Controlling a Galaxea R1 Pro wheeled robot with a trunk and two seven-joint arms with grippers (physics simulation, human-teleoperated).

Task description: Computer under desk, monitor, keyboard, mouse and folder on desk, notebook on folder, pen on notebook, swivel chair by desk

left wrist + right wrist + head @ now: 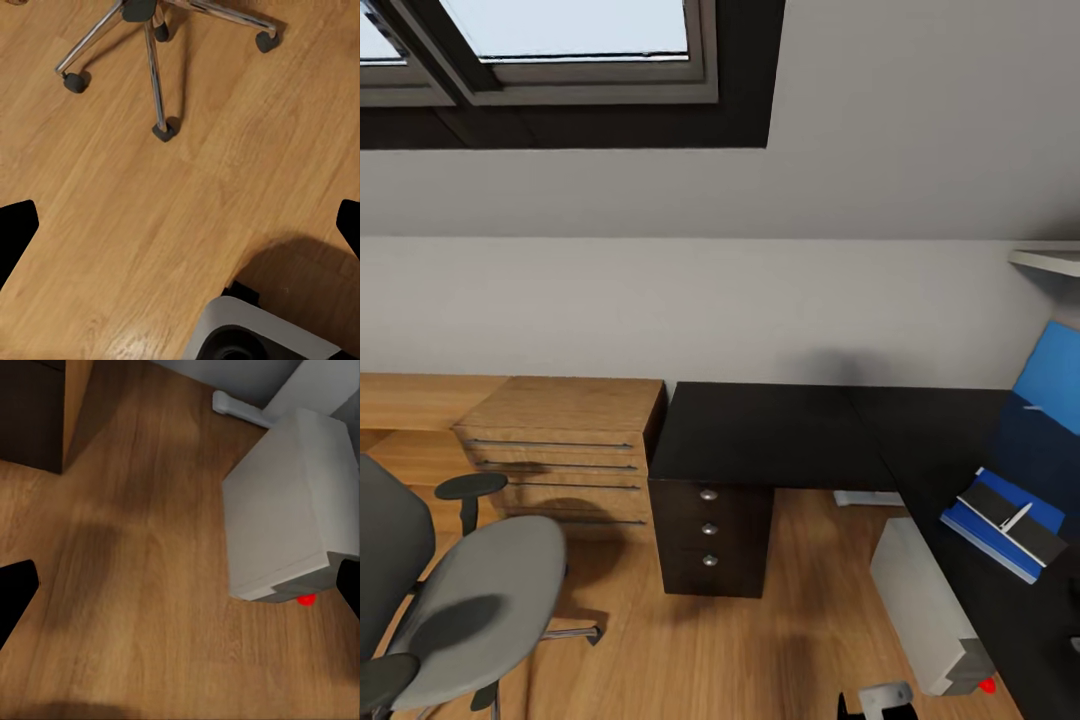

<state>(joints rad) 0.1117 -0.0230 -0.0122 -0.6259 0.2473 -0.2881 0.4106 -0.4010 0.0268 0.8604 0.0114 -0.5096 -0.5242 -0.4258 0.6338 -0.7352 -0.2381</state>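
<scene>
The black-topped desk runs in an L to the right, where the monitor's blue screen rises. On that right wing lies the blue folder, with the dark notebook on it and the pen on top. The pale computer stands on the floor at the desk's edge, partly under the top, red light at its near corner. The grey swivel chair is at the lower left, apart from the desk. My left gripper hangs open over bare floor near the chair's chrome base. My right gripper is open beside the computer. Keyboard and mouse are out of view.
A light oak chest of drawers stands against the wall left of the desk. A dark drawer unit sits under the desk's left end. Open wood floor lies between chair and computer. A white shelf juts out at the upper right.
</scene>
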